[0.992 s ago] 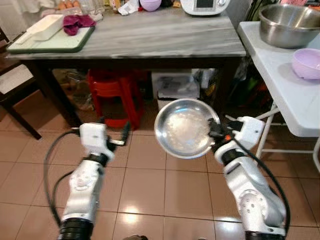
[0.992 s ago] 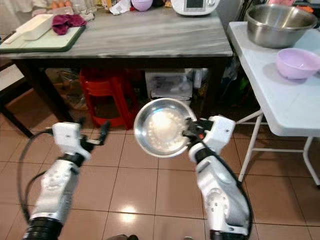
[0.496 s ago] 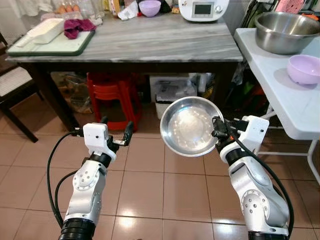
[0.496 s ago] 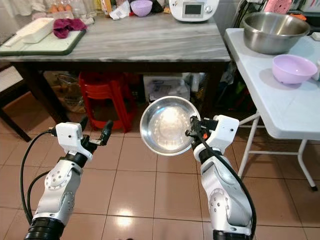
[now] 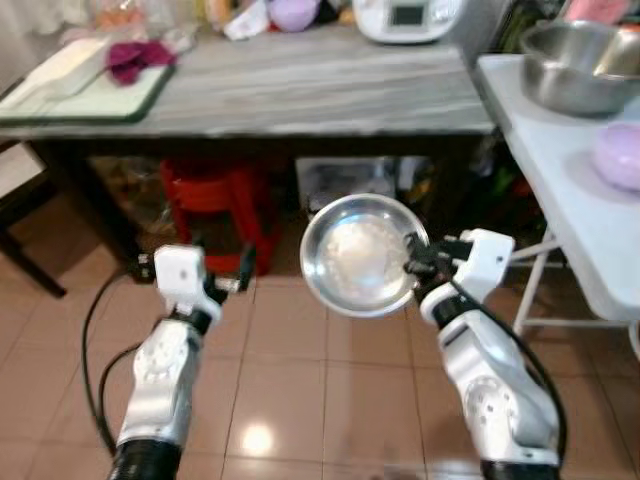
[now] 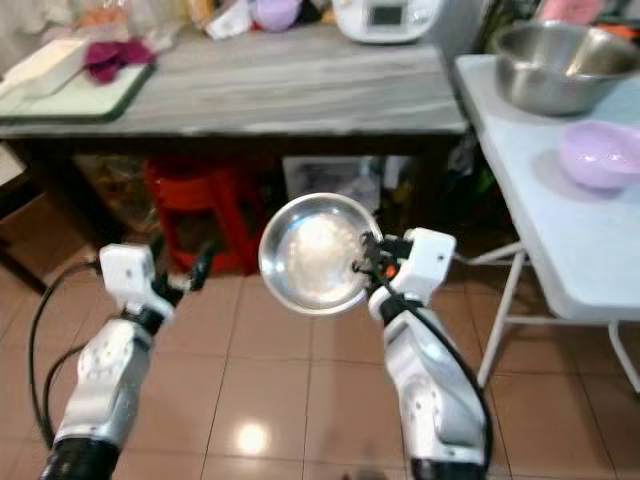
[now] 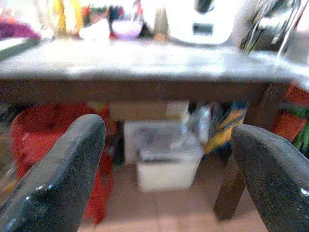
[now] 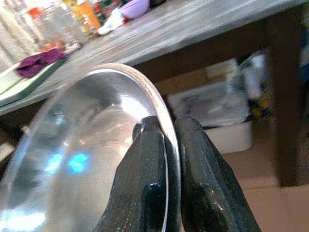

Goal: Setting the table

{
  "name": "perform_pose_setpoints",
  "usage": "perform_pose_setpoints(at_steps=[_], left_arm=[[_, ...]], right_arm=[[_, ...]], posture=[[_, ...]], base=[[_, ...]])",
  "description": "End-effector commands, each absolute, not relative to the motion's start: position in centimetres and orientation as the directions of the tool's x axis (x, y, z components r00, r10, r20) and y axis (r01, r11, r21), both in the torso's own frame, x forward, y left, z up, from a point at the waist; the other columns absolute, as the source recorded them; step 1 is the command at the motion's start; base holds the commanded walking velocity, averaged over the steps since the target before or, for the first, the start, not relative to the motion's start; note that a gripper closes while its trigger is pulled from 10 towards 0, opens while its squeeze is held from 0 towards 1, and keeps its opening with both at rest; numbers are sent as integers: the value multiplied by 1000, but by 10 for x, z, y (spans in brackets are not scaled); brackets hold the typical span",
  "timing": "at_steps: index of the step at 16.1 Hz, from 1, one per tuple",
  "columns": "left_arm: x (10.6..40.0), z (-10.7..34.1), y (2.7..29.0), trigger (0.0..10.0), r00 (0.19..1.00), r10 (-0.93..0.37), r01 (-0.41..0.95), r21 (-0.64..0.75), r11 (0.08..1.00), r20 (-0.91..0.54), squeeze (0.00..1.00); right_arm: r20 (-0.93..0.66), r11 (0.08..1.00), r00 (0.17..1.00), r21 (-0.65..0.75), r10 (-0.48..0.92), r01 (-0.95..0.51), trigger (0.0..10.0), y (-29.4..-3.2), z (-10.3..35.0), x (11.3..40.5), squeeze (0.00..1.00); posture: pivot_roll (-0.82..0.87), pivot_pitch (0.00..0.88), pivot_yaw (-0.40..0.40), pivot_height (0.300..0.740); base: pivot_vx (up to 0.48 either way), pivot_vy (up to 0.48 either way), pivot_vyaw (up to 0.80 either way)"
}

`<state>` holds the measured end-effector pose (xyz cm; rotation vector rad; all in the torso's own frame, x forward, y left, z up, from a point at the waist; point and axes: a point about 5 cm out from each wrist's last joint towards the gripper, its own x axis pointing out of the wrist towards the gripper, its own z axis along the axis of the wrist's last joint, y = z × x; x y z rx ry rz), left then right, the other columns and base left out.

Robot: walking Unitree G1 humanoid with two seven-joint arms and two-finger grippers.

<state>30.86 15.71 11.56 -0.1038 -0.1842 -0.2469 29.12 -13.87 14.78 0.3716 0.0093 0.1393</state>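
Progress: early, by your evidence. You have one steel plate (image 5: 361,255) in hand and nothing yet laid out as a place setting on either table.

Item, right gripper (image 5: 414,258): clamped on the plate's rim, one black finger (image 8: 145,183) inside the dish and the other outside, as the right wrist view shows. The plate is carried tilted, its hollow facing you, over the tiled floor (image 5: 290,380) in front of the grey table (image 5: 300,80).

Item, left gripper (image 5: 243,268): empty, fingers (image 7: 63,179) spread wide, held forward beside the plate and pointing under the table.

Remaining, as a judgement: carry the plate up to a tabletop, lay it flat, let go, then fetch whatever else the setting needs.

Surroundings on the grey table:
- green tray (image 5: 90,95) with a white container (image 5: 55,65) and a maroon cloth (image 5: 135,55), at your left end
- purple bowl (image 5: 293,12) and a white appliance (image 5: 405,18) along the far edge
- its middle is bare

Surroundings on the white folding table (image 5: 560,170), to your right:
- large steel bowl (image 5: 580,65)
- lilac bowl (image 5: 620,155)

Obstacles:
- red stool (image 5: 215,195) and a pale storage box (image 5: 345,180) under the grey table
- dark chair (image 5: 20,200) at your left
- white table's legs close by your right arm

The head views are blurred, so finer detail is uncertain.
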Motion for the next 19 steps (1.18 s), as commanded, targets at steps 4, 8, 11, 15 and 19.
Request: perform_pose_setpoints(at_steps=[4,8,11,15,19], left_arm=[[305,111,153,10000,950,-255,273,-83,958,177,0],[305,111,152,10000,948,-265,283,-80,956,177,0],[305,111,151,10000,947,-270,287,-79,955,176,0],[305,111,149,10000,945,-275,292,-78,953,176,0],[306,112,147,10000,944,-277,294,-79,953,177,0]], right_arm=[[27,924,994,367,107,-109,10000,-144,148,291,0],[30,927,995,361,99,-104,10000,-144,148,291,0],[33,928,995,359,96,-101,10000,-145,148,292,0],[39,930,995,355,92,-99,10000,-146,149,292,0],[44,929,995,358,86,-96,10000,-148,150,293,0]], posture=[[-132,103,60,740],[-132,104,63,740],[-131,103,62,740],[-133,101,64,740],[-137,102,61,740]], base=[[419,0,228],[419,0,0],[421,0,0],[423,0,131],[422,0,498]])
